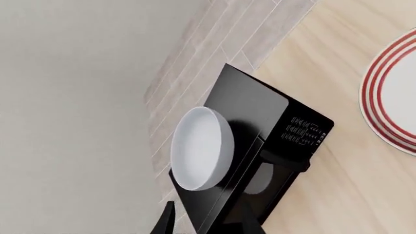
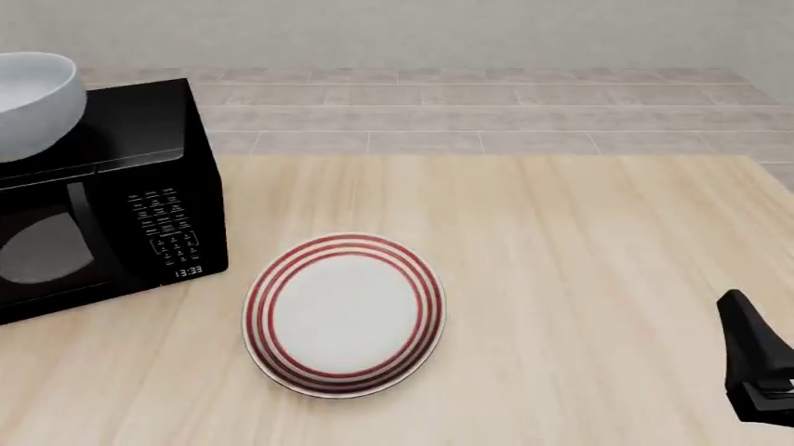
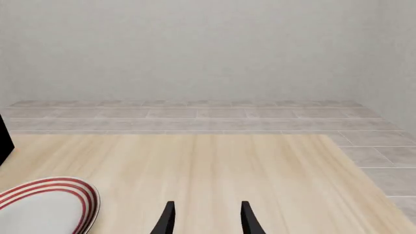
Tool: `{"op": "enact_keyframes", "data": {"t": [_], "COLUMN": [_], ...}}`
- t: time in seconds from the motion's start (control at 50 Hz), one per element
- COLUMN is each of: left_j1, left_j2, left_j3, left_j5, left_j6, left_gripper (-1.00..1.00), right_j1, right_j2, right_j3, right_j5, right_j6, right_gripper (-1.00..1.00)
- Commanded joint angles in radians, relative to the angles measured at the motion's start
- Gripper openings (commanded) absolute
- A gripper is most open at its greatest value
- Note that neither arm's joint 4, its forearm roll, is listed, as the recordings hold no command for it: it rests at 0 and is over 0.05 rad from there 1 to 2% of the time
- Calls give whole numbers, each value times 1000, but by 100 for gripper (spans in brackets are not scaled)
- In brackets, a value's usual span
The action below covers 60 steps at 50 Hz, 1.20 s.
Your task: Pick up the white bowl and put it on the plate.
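Note:
The white bowl (image 2: pixel 32 102) stands on top of a black microwave (image 2: pixel 125 214) at the table's far left. In the left wrist view the bowl (image 1: pixel 201 148) shows whole, with the tips of my left gripper (image 1: pixel 208 228) open and empty a good way short of it. The plate (image 2: pixel 344 314) with red rings lies flat on the table just right of the microwave; it also shows in the left wrist view (image 1: pixel 396 92) and the right wrist view (image 3: pixel 42 207). My right gripper (image 3: pixel 204 222) is open and empty above bare table, right of the plate.
The microwave's door is shut, its keypad (image 2: pixel 167 232) facing front. The wooden table (image 2: pixel 571 260) ends at a tiled floor (image 2: pixel 496 111) and a pale wall behind. Part of the right arm (image 2: pixel 757 372) shows at the front right edge.

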Motion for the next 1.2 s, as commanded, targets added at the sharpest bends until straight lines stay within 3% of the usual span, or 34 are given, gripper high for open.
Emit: {"op": "enact_keyframes", "data": {"t": [0.02,0.26,1.2], "left_j1": [7,18,55], "left_j2": [39,86,217], "left_j3": [32,101,204], "left_j5": [-62,-158,-346], "left_j6": [17,38,50], "left_gripper": [100,100,100], "right_j1": [0,0,0], "right_j2": [-1,-1,-1], "right_j3": [0,0,0], "right_j5": [0,0,0], "right_j6": [0,0,0], "right_gripper": [100,100,100]}}
